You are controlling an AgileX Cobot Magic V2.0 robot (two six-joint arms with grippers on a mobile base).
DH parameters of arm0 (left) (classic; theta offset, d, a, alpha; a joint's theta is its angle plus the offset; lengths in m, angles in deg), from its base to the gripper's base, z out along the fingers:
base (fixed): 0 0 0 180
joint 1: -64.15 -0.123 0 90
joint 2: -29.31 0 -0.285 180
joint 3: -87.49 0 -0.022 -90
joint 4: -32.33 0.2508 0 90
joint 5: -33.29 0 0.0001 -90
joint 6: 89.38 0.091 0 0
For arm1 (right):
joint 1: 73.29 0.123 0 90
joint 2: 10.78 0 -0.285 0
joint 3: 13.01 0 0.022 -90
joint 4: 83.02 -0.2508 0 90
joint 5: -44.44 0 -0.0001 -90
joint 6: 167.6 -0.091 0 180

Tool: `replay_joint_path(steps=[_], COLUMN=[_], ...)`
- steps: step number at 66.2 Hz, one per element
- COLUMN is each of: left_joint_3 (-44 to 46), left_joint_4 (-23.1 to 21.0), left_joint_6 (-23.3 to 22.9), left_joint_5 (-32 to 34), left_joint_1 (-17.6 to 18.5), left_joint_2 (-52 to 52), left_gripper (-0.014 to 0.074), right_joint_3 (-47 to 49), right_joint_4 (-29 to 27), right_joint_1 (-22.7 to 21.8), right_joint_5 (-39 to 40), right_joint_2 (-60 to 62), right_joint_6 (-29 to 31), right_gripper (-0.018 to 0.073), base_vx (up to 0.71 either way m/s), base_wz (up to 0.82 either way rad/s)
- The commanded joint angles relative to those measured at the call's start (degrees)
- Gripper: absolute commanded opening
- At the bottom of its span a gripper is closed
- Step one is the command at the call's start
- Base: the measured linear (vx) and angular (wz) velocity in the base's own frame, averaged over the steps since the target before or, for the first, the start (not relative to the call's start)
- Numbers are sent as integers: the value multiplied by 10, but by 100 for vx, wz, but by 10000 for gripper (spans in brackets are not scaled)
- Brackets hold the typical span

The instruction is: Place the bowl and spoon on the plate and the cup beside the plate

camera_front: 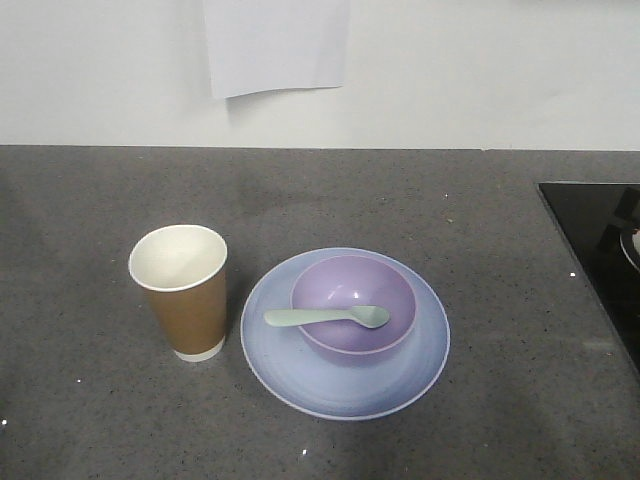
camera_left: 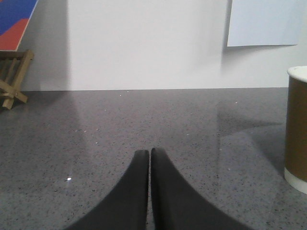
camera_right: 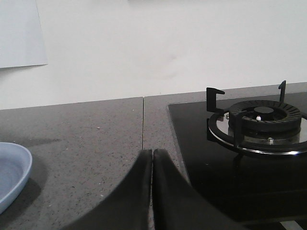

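Purple bowl (camera_front: pixel 353 303) on plate (camera_front: pixel 345 380) front-only, burner (camera_right: pixel 261 122) right-wrist-only

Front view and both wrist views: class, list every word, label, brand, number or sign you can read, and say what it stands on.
None can be read.
Paper sheet on the wall: blank.
Cup: plain brown, no print.
Plate, bowl, spoon: no markings.
Red and blue panel on the wooden stand: colour only, no letters shown.
Stove: no label visible.

Frame edges crop the cup (camera_left: pixel 297 129), the plate (camera_right: pixel 12 175) and the black hob (camera_front: pixel 600 260).
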Motion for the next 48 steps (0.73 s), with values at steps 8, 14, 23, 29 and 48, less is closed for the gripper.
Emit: replay_joint_path(steps=[8, 14, 23, 29, 48], left_joint_3=[-14, -14, -14, -14, -14], left_joint_4=[-7, -7, -7, -7, -7], left_joint_6=[-3, -3, -3, -3, -3], left_joint_5=[39, 39, 39, 39, 39], left_joint_1=[0, 0, 0, 0, 0], left_joint_2=[-10, -10, -10, -10, -10], left_gripper=[-6, -6, -6, -6, -6], right_joint_3=[-9, -9, -9, -9, -9], right_joint_4=[4, 4, 4, 4, 4], right_joint_1=[-4, -4, -4, -4, -4], right_joint_5=[47, 47, 47, 47, 41], right_joint_2=[8, 8, 8, 8, 8], right_joint_6=[0, 0, 0, 0, 0], right_gripper=[-2, -2, -2, -2, -2], base_vx=[0, 0, 0, 0, 0], base_wz=[0, 0, 0, 0, 0])
